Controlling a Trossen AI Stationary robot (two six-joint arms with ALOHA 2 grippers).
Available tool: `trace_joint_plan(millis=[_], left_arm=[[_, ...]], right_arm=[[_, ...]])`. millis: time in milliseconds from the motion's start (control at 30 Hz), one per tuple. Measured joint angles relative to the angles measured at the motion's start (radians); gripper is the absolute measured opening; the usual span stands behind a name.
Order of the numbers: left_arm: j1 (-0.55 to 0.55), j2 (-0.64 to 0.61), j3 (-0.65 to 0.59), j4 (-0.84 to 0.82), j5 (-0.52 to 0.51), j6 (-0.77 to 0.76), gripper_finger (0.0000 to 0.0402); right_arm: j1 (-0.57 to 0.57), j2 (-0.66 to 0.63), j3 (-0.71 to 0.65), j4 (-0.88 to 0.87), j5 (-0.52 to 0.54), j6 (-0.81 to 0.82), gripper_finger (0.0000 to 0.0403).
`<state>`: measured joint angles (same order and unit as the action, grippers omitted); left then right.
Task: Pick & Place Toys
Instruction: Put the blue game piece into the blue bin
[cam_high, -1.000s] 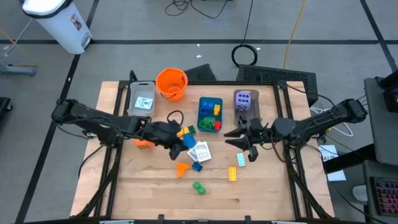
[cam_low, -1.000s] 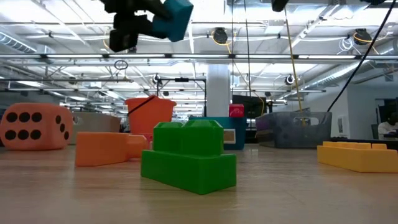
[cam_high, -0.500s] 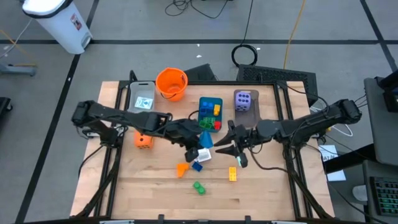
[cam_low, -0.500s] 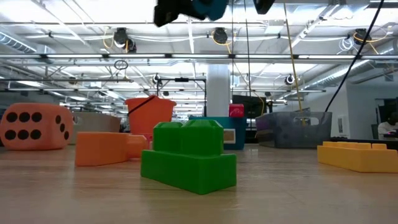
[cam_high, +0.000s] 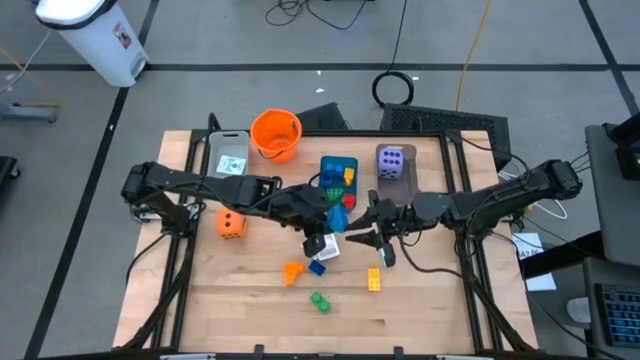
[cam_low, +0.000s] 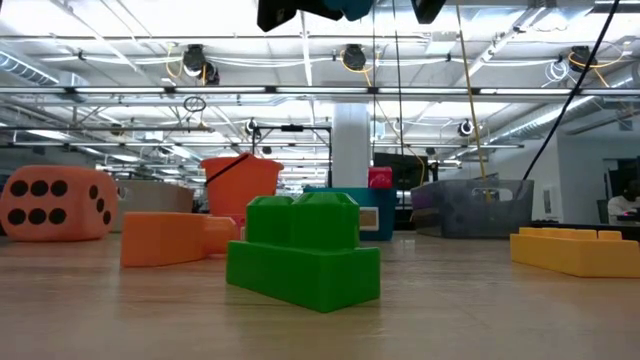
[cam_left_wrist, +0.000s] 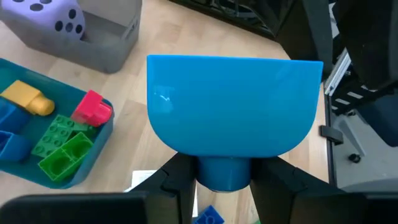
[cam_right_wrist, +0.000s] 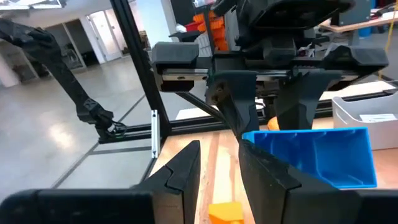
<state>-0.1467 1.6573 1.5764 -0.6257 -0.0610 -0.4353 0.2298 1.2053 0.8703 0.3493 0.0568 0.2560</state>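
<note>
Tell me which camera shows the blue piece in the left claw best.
The left wrist view: the blue piece fills the frame, pinched at its stem by the left claw. The high view shows it small above the teal tray's edge; the low view catches only its underside; the right wrist view shows its open, hollow side.

Left pincer (cam_high: 335, 215) beside brick tray (cam_high: 325, 170), right pincer (cam_high: 368, 228) opposite.

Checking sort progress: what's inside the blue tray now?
Inside the blue tray: a yellow brick, red brick, green bricks and blue bricks. Its far side falls outside the picture.
</note>
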Motion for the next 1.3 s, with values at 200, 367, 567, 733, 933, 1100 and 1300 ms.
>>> trace_joint_plan(millis=[200,367,567,733,933,1100,1300], left_arm=[[-0.009,-0.001,0.001,-0.009,-0.007,-0.02,0.0125],[-0.009,-0.001,0.002,-0.013,-0.003,-0.028,0.0125],[-0.009,-0.002,0.002,-0.011,0.002,-0.037,0.0125],[-0.007,-0.002,0.002,-0.009,0.027,-0.031,0.0125],[-0.004,-0.002,0.002,0.002,0.018,-0.03,0.0125],[0.004,-0.002,0.002,0.005,0.015,-0.034,0.0125],[0.018,-0.001,0.002,0.058,0.018,-0.017,0.0125]], right_arm=[[-0.003,0.001,-0.001,0.017,0.015,-0.033,0.0105],[-0.004,0.002,-0.002,0.029,0.017,-0.037,0.0105],[-0.005,-0.007,-0.003,0.038,0.018,-0.037,0.0105],[-0.008,-0.032,-0.003,0.043,0.041,-0.059,0.0105],[-0.009,-0.046,-0.003,-0.002,0.029,-0.062,0.0105],[-0.007,-0.045,-0.003,-0.044,0.025,-0.057,0.0105],[-0.006,-0.048,-0.003,-0.055,0.024,-0.059,0.0105]])
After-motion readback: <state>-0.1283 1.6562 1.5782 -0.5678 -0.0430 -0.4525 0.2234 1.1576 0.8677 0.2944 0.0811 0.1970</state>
